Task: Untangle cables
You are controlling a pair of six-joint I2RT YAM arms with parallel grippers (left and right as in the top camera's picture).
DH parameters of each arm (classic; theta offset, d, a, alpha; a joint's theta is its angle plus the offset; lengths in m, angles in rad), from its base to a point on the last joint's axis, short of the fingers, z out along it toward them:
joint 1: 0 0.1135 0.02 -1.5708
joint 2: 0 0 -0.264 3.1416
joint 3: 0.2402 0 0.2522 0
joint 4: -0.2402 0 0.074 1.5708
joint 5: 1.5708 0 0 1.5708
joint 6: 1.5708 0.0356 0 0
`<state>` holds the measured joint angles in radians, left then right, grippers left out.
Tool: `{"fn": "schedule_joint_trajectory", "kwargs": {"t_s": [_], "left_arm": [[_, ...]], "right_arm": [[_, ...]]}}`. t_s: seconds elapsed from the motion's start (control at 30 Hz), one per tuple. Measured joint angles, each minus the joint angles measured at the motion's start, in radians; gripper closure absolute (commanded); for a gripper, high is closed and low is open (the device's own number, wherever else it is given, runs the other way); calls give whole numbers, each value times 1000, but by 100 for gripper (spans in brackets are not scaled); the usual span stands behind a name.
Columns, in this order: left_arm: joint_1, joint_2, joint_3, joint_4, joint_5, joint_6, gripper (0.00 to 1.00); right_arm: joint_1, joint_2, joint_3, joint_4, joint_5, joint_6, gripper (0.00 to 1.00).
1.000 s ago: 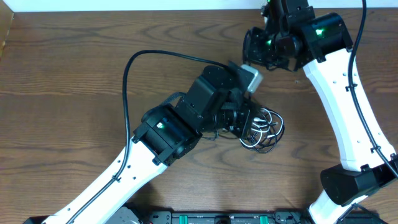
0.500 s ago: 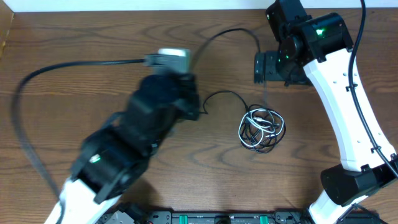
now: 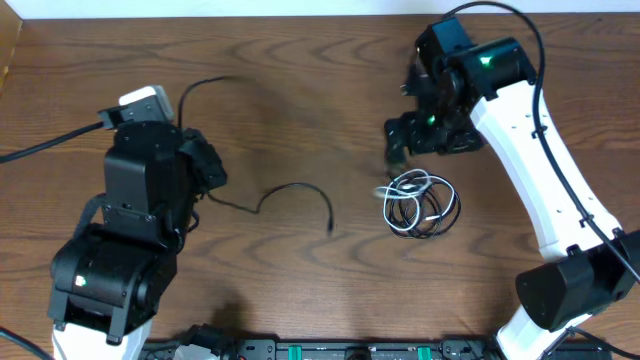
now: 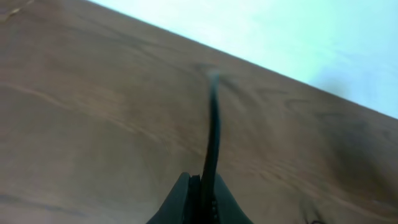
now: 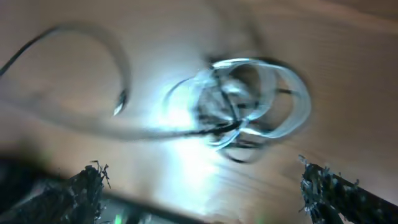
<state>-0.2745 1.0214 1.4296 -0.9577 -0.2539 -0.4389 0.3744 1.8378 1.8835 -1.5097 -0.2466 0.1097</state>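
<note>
A small tangle of cables, white and black loops coiled together, lies right of the table's middle and shows blurred in the right wrist view. One black cable lies stretched out from it toward the left, its plug end free on the wood. My left gripper is shut on this black cable, which runs away from the closed jaws. My right gripper hangs open just above the tangle's upper left edge, its fingers wide apart with nothing between them.
A thick black arm cable trails off the left edge. The table's pale back edge runs along the top. A black rail lines the front edge between the two arm bases.
My left arm swung from the tangle to the far left, drawing one black cable out with it. My right gripper opened and came down over the tangle.
</note>
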Motion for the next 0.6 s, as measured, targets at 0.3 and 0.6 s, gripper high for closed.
{"fn": "schedule_joint_trajectory", "kwargs": {"t_s": [0.3,0.6], "left_arm": [[51,10,0,-27,-9,-22,93],[57,10,0,-30,-11,-36,93]], "right_arm": [[-11,0,-45,9,-69,-64,1],[-12,0,-300,145,-28,-7,1]]}}
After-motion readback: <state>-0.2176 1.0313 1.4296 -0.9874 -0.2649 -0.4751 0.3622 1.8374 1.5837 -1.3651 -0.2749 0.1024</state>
